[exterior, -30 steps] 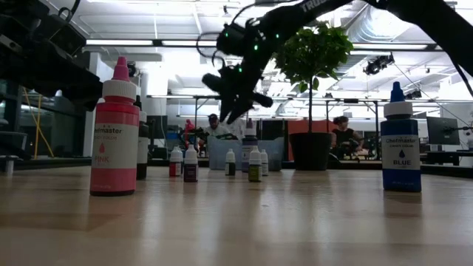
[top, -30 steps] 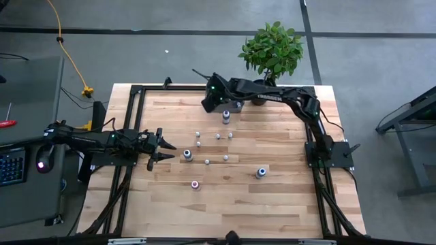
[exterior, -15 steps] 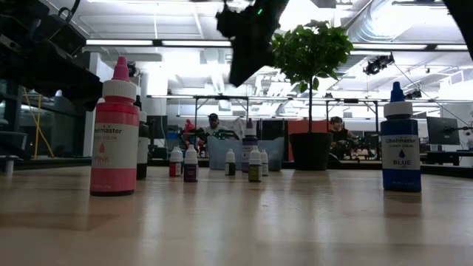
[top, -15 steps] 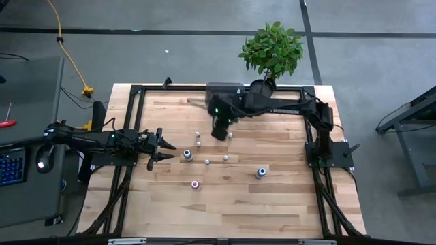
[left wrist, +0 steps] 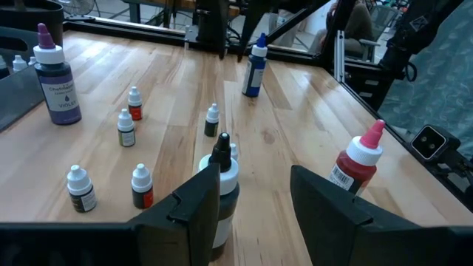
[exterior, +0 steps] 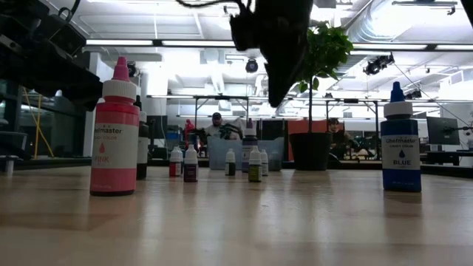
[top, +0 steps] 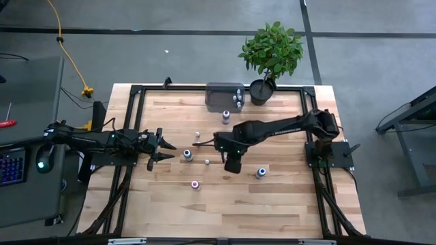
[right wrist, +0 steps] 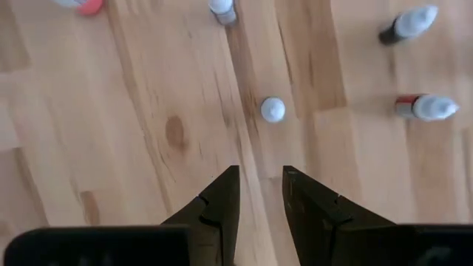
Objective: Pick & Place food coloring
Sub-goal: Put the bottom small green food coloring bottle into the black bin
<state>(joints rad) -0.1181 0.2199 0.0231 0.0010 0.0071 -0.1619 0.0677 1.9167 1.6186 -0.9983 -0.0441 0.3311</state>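
Now hung the right gripper [right wrist: 259,193] nose-down, fingers slightly parted and empty, just short of a small white-capped bottle [right wrist: 273,109], presumably lining up a pick.

A robotics lab or workshop: a wooden desk [top: 272,204] framed in black rails on grey concrete floor [top: 170,54], with exposed ceiling ducts [exterior: 369,29] and workstations beyond.

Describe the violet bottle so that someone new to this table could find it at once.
Start at the potted plant on the table's far edge; the grey tray sits beside it. The violet bottle stands upright on the wood just in front of that tray. It is dark purple with a white cap, and much larger than the tiny droppers scattered mid-table.
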